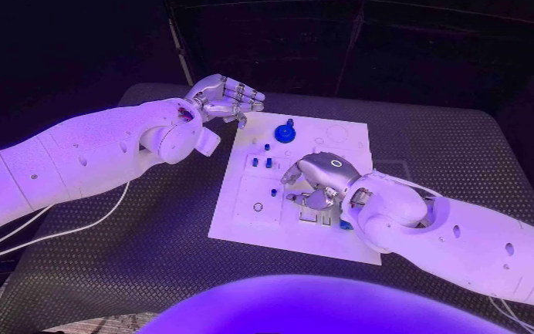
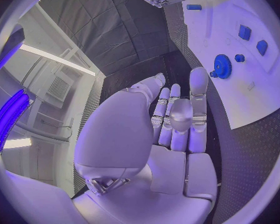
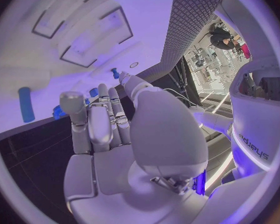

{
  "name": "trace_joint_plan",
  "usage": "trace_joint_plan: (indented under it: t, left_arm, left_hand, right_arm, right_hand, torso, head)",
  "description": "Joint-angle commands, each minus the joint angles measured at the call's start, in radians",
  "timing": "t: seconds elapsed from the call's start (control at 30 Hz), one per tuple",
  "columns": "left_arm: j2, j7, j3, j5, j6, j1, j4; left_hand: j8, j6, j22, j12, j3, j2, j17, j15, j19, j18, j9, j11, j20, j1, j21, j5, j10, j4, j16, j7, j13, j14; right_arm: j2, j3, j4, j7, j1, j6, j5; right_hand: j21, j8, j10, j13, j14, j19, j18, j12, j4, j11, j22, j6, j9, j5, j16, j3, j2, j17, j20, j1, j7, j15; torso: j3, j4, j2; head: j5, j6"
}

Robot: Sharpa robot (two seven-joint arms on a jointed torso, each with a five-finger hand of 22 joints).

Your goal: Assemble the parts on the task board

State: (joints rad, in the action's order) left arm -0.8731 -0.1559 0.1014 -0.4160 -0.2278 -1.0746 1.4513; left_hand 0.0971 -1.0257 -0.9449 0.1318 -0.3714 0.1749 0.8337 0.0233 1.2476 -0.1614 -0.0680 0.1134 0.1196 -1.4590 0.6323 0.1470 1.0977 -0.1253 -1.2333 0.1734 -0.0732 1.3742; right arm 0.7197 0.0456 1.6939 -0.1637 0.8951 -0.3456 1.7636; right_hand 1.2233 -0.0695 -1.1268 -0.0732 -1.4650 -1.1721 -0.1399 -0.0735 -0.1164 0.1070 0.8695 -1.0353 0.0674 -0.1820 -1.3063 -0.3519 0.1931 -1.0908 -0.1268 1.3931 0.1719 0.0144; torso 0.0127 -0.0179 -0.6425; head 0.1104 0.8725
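Note:
The white task board lies mid-table. A blue gear stands near its far edge, with small blue pegs in its left part. My left hand hovers off the board's far left corner, fingers mostly extended and holding nothing; its wrist view shows the gear and pegs beyond the fingers. My right hand arches over the board's middle, fingers reaching down to the board, one tip by a small blue peg. A blue cylinder lies near the board's edge.
Recessed outlines are cut into the board beyond the right hand's fingers. The black table extends around the board on all sides. A white cable trails under my left arm.

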Motion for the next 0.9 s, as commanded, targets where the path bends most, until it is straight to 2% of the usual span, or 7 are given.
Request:
trace_joint_plan:
  t: [0.03, 0.17, 0.2, 0.3, 0.47, 0.67, 0.9]
  left_arm:
    - [-0.001, 0.0, 0.001, 0.005, 0.014, -0.001, -0.001]
    - [-0.001, 0.002, 0.001, 0.005, 0.017, -0.001, -0.002]
    - [-0.001, 0.002, 0.001, 0.005, 0.017, -0.001, -0.002]
    - [-0.001, 0.002, 0.001, 0.005, 0.019, -0.001, -0.003]
    - [-0.001, 0.002, 0.001, 0.005, 0.022, -0.001, -0.003]
    - [-0.002, 0.001, 0.001, 0.005, 0.024, -0.001, -0.001]
    - [-0.002, 0.0, 0.001, 0.005, 0.024, -0.001, 0.0]
  left_hand:
    - [0.002, 0.0, 0.001, 0.006, -0.001, -0.002, -0.002, -0.001, -0.007, -0.013, 0.001, 0.0, -0.001, 0.009, -0.006, 0.0, -0.009, 0.007, 0.006, 0.008, 0.002, -0.007]
    - [0.002, 0.001, 0.001, 0.006, 0.0, -0.002, -0.001, -0.001, -0.007, -0.013, 0.001, 0.0, 0.0, 0.009, -0.006, 0.0, -0.01, 0.007, 0.005, 0.008, 0.002, -0.007]
    - [0.002, 0.001, 0.001, 0.006, 0.0, -0.002, -0.001, -0.001, -0.007, -0.013, 0.001, 0.0, 0.0, 0.009, -0.006, 0.0, -0.01, 0.007, 0.005, 0.008, 0.002, -0.007]
    - [0.002, 0.001, 0.001, 0.006, 0.0, -0.002, -0.001, -0.001, -0.007, -0.013, 0.001, 0.0, 0.0, 0.009, -0.006, 0.0, -0.01, 0.007, 0.005, 0.008, 0.002, -0.007]
    - [0.002, 0.001, 0.001, 0.006, 0.0, -0.002, -0.001, -0.001, -0.007, -0.013, 0.001, 0.0, 0.0, 0.009, -0.006, 0.0, -0.01, 0.007, 0.005, 0.008, 0.002, -0.007]
    - [0.002, 0.001, 0.001, 0.006, 0.0, -0.002, -0.001, 0.0, -0.007, -0.013, 0.001, 0.0, 0.0, 0.009, -0.006, 0.0, -0.012, 0.007, 0.005, 0.008, 0.002, -0.007]
    - [0.002, 0.001, 0.001, 0.006, 0.0, -0.002, -0.001, 0.0, -0.007, -0.013, 0.001, 0.0, 0.0, 0.009, -0.006, 0.0, -0.012, 0.007, 0.005, 0.008, 0.002, -0.007]
  right_arm:
    - [0.025, 0.023, 0.02, 0.016, 0.004, -0.102, -0.045]
    - [0.067, 0.079, 0.033, -0.004, 0.004, -0.103, -0.084]
    - [0.081, 0.099, 0.038, -0.016, 0.004, -0.092, -0.094]
    - [0.114, 0.125, 0.051, -0.042, 0.004, -0.06, -0.105]
    - [0.162, 0.142, 0.062, -0.09, 0.005, 0.011, -0.086]
    - [0.184, 0.147, 0.052, -0.126, 0.005, 0.086, -0.045]
    - [0.168, 0.148, 0.028, -0.137, 0.005, 0.149, -0.026]
  right_hand:
    - [-0.004, 0.002, 0.004, 0.001, -0.02, 0.005, 0.002, -0.008, -0.001, 0.001, -0.003, 0.003, 0.0, -0.008, 0.003, 0.012, -0.001, 0.001, -0.001, -0.011, 0.003, 0.007]
    - [-0.003, 0.004, 0.006, 0.0, -0.022, -0.001, 0.003, -0.017, -0.008, -0.001, 0.001, 0.011, 0.0, -0.013, -0.002, 0.044, 0.0, -0.005, 0.0, -0.023, 0.0, 0.005]
    - [-0.002, 0.005, 0.005, 0.0, -0.023, -0.004, 0.004, -0.02, -0.009, -0.002, 0.004, 0.014, -0.001, -0.014, -0.004, 0.052, -0.001, -0.007, 0.001, -0.025, -0.001, 0.005]
    - [0.002, 0.005, -0.003, -0.002, -0.025, -0.01, 0.005, -0.031, -0.015, -0.005, 0.011, 0.02, -0.001, -0.01, -0.008, 0.073, -0.004, -0.013, 0.002, -0.031, -0.003, 0.003]
    - [0.004, 0.004, -0.01, -0.005, -0.027, -0.017, 0.007, -0.047, -0.023, -0.009, 0.017, 0.028, 0.0, 0.029, -0.015, 0.126, -0.004, -0.018, 0.006, -0.034, -0.007, 0.0]
    - [-0.012, 0.003, 0.023, -0.003, -0.025, -0.007, 0.004, -0.058, -0.041, -0.008, -0.004, 0.036, 0.001, 0.039, -0.012, 0.245, -0.021, -0.008, 0.005, -0.009, -0.007, 0.002]
    - [-0.016, 0.002, 0.036, -0.002, -0.024, -0.005, 0.003, -0.066, -0.052, -0.006, -0.009, 0.037, 0.001, 0.038, -0.011, 0.295, -0.038, -0.002, 0.004, 0.014, -0.007, 0.002]
  torso:
    - [0.0001, 0.0009, -0.001]
    - [-0.0001, 0.0, 0.0]
    - [0.0003, -0.0016, -0.001]
    - [0.0009, -0.0014, -0.002]
    - [0.0015, -0.0007, -0.003]
    - [0.0012, -0.002, -0.002]
    - [0.0001, -0.0055, -0.003]
  head:
    - [-0.014, 0.0]
    - [-0.03, 0.0]
    - [-0.037, 0.0]
    - [-0.043, 0.0]
    - [-0.048, 0.0]
    - [-0.051, 0.0]
    - [-0.051, 0.0]
